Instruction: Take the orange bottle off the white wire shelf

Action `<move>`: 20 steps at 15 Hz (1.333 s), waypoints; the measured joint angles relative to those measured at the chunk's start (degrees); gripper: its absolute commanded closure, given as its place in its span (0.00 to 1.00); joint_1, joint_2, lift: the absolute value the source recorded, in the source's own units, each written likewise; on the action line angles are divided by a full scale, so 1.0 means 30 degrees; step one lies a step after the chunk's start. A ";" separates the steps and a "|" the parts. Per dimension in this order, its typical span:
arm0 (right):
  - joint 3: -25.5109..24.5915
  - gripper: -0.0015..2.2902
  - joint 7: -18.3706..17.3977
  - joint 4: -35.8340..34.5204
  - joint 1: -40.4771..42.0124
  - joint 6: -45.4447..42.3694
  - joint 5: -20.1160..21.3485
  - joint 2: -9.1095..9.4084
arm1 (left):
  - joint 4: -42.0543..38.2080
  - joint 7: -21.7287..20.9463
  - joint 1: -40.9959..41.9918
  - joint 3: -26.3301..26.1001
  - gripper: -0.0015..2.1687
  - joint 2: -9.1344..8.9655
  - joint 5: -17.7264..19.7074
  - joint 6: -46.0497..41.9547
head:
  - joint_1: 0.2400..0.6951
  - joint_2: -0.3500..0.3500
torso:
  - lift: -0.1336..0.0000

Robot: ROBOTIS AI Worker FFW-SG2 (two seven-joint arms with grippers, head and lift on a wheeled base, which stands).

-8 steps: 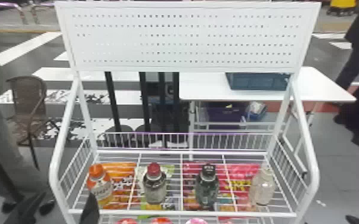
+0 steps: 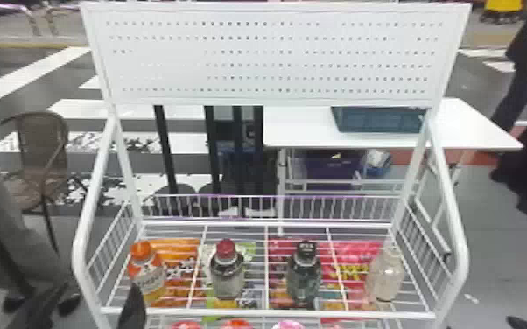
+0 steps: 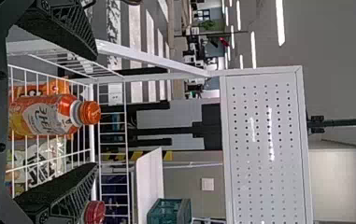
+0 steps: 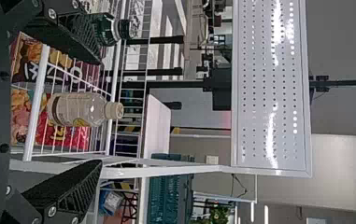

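1. At the left end of the white wire shelf [image 2: 267, 312], the orange bottle [image 3: 49, 115] stands upright beside the side rail, an orange snack packet [image 2: 179, 284] next to it.
2. The left gripper [image 3: 96, 111] faces it with fingers spread wide and nothing between the pads, the bottle lined up in the gap ahead. The step in hand looks to be the approach for a grasp.
3. Done well, the move goes in slowly and level, one finger to each side of the bottle, passing over the front rail and short of the side rail, until the pads flank the labelled body below the cap.
4. An even squeeze, firm but not crushing, should suit the plastic. A straight lift should come next, with the base above the front rail before any pull back.
5. Room matters toward the red-capped bottle [image 2: 226, 273]: a finger swung that way could knock it.
6. Near the clear bottle [image 4: 75, 109], the right gripper [image 4: 101, 112] waits with its fingers well parted, holding nothing.
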 measured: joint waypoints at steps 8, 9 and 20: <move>0.0108 0.06 0.0000 0.0081 -0.0004 0.0000 0.0069 -0.0030 | 0.3850 0.0619 -0.1389 -0.1489 0.04 -0.0164 -0.0175 -0.2084 | 0.57 0.50 | 1.00; 0.0115 0.06 0.0000 0.0095 -0.0005 0.0000 0.0080 -0.0030 | 0.5136 0.0886 -0.1975 -0.1831 0.04 -0.0200 -0.0168 -0.2806 | 0.57 0.50 | 1.00; 0.0017 0.06 0.0000 0.0354 -0.0054 0.0000 0.0176 0.0033 | 1.5625 0.1039 -0.9230 -0.2260 0.04 -0.0852 -0.0048 -0.4296 | 0.57 0.50 | 1.00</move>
